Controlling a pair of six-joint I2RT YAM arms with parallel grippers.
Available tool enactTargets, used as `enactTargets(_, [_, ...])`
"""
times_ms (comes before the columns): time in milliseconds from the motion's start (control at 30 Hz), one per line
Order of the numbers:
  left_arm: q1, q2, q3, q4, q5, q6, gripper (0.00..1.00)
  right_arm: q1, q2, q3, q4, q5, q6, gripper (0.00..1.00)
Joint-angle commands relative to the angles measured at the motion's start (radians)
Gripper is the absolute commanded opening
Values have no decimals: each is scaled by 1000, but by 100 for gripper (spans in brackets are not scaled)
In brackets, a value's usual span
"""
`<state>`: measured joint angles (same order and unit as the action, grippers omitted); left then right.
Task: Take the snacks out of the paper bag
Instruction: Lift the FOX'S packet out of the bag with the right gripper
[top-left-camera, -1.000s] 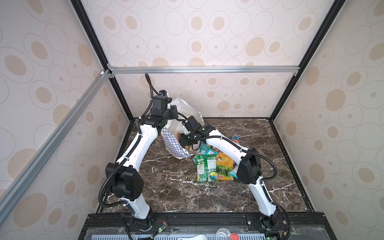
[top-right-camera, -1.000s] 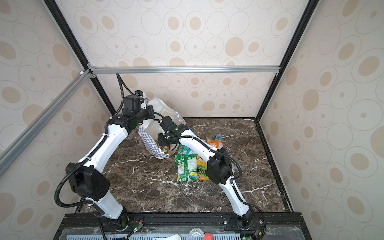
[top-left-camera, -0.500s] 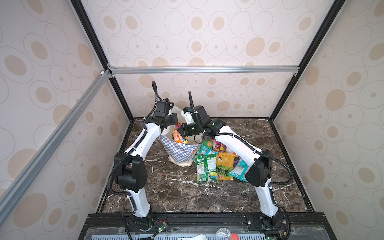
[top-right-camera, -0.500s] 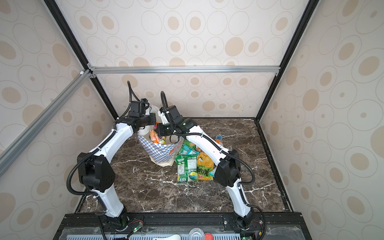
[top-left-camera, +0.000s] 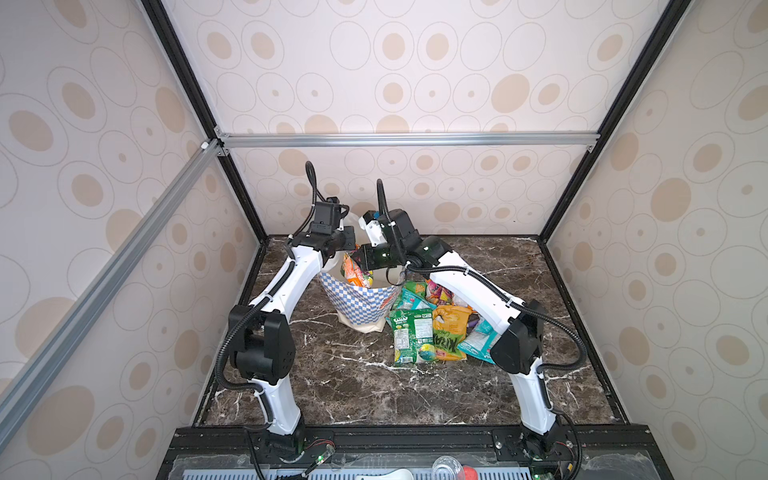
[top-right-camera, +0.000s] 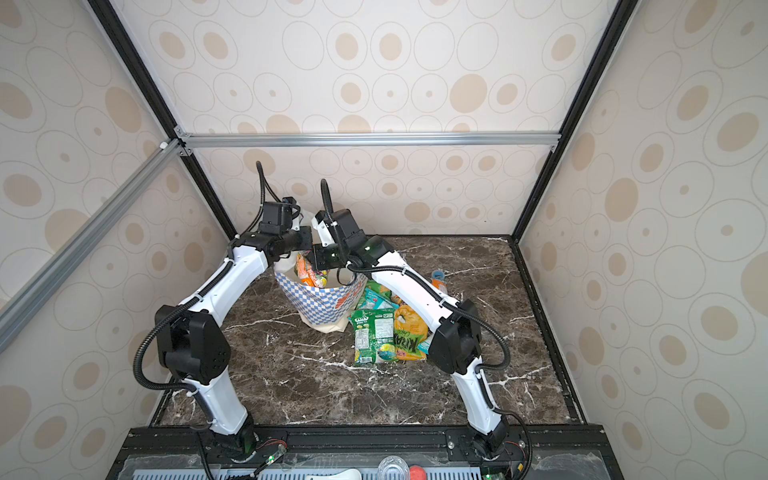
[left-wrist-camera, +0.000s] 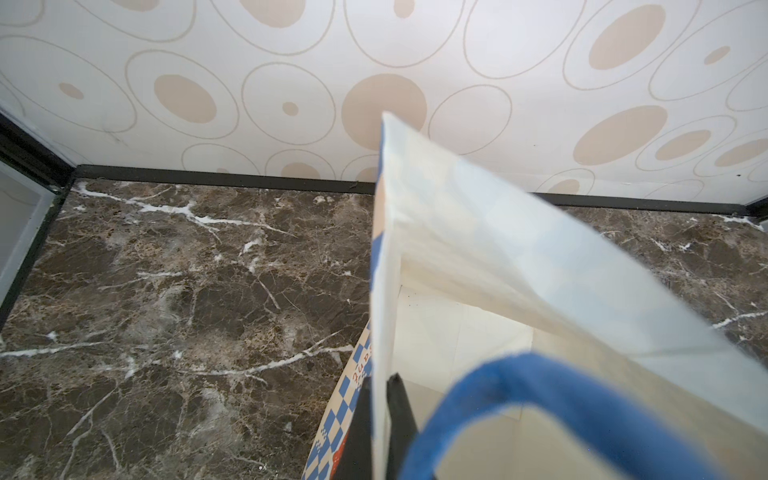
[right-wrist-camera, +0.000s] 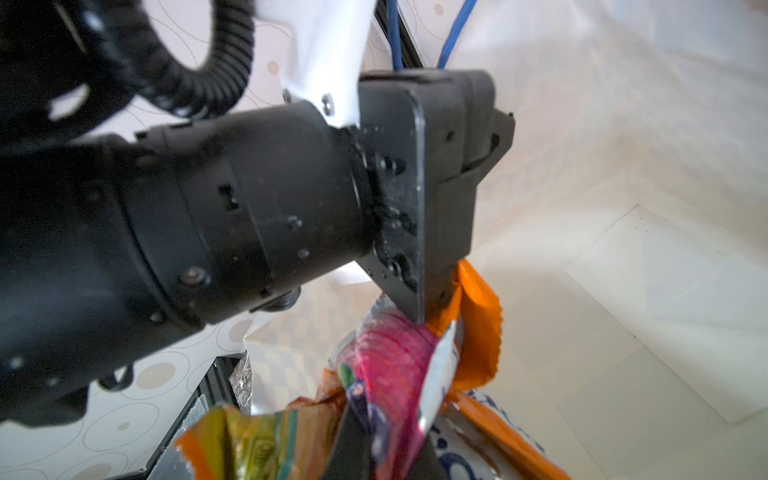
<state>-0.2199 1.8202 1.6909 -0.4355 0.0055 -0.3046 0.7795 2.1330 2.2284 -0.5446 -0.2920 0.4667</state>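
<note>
The right gripper (right-wrist-camera: 386, 444) is clamped on a pink-and-orange snack packet (right-wrist-camera: 390, 357), which hangs upright from the claw inside the mouth of the paper bag (top-left-camera: 361, 301); the way out looks to be straight up past the rim; the left gripper (left-wrist-camera: 380, 388) is pinched shut on that rim beside it; other snacks (top-left-camera: 424, 332) lie heaped on the marble table (top-left-camera: 353, 386) just right of the bag

Paper bag (top-left-camera: 357, 301) looks matt, foil snacks (top-left-camera: 415, 336) glossy and crinkled, marble tabletop (top-left-camera: 374, 386) smooth.
</note>
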Motion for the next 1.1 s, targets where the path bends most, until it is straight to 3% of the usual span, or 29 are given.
enactTargets(0, [7,8,-13,-85,-89,52,0,-1,-161,62,198,0,-20,0])
enactTargets(333, [18,28,-2,-134,-201,65,0,-1,-251,-2,234,-21,-9,0])
enactTargets(667, [21,-3,-6,-118,-146,69,0,-2,-286,-23,233,27,-46,0])
enactTargets(933, [21,-56,80,-121,-46,29,45,-5,-413,-69,157,142,-170,0])
enactTargets(1067, [21,-93,132,-135,-10,8,60,-37,-496,-140,102,210,-200,0])
